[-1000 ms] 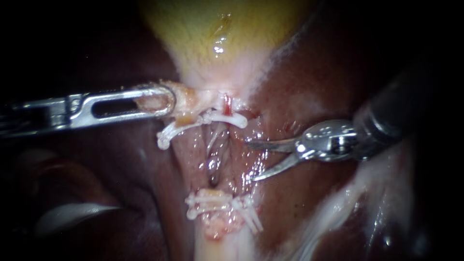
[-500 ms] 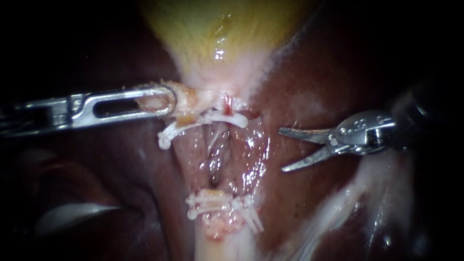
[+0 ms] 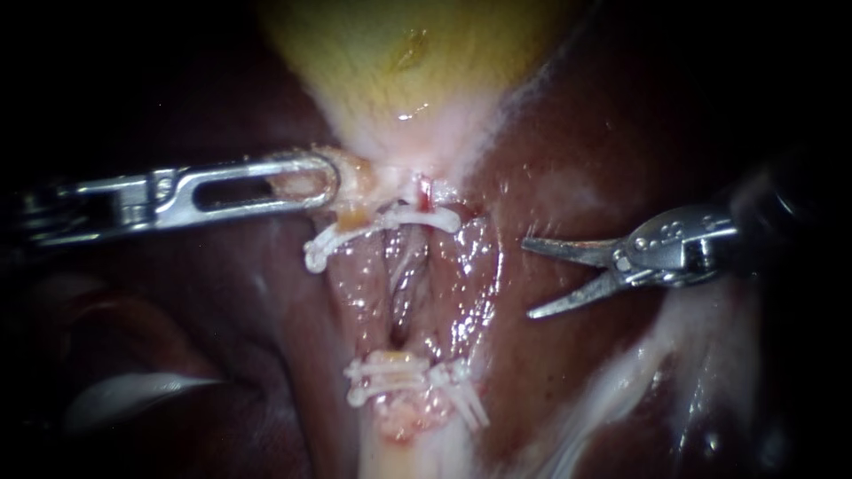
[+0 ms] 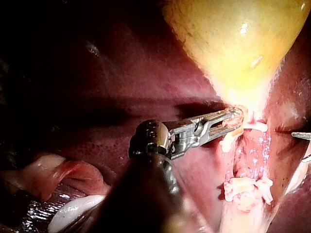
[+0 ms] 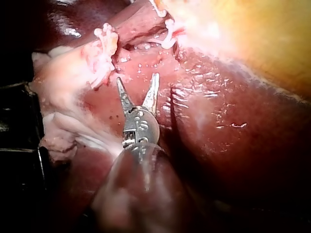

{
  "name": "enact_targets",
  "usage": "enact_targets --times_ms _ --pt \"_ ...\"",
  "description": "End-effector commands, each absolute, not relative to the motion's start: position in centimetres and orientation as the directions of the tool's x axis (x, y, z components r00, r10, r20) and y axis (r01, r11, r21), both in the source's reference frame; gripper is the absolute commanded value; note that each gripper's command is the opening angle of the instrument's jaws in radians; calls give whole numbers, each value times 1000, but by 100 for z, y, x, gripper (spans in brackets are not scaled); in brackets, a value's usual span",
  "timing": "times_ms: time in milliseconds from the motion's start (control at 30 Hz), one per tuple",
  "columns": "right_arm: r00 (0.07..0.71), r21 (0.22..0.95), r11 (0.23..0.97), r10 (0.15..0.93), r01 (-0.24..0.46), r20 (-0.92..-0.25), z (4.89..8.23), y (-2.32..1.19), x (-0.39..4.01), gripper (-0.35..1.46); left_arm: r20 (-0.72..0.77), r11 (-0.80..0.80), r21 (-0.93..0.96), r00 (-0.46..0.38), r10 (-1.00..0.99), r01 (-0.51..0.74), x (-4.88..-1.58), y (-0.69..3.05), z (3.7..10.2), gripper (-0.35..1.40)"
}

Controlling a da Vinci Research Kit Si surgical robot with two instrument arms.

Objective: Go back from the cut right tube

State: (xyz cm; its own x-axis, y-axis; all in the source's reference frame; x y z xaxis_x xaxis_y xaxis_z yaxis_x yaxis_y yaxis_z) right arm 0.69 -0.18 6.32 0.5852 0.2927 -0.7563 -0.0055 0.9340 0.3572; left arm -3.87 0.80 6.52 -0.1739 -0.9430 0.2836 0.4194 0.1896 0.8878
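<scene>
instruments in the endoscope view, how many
2. The slender metal left instrument grips pale tissue under the yellow gallbladder; the slender metal right instrument hangs open over the dark red liver. None hidden.

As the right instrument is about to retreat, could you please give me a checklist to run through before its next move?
1. Right instrument: jaws open, gripping nothing: ok.
2. Its tips are apart from both sets of clips and over the liver: ok.
3. Upper clip in place, not dislodged: ok.
4. Lower clips in place, not dislodged: ok.
5. Left instrument: jaws shut on the gallbladder neck: ok.
6. Red spot above the upper clip, bleeding or not: cannot tell.
</scene>
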Motion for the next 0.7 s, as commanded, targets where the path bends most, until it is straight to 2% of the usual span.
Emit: enact_targets --times_ms 33,333,700 --pt "585 358 934 293 -5 -757 632 -19 69 145 291 197 883 -167 -942 426 -390 80 657 -35" --pt "584 360 933 294 -2 -757 630 -18 68 145 281 188 877 -156 -947 442 -420 84 690 -35" --pt "586 362 932 294 -1 -755 627 -18 68 145 280 187 877 -153 -948 442 -422 85 690 -35"
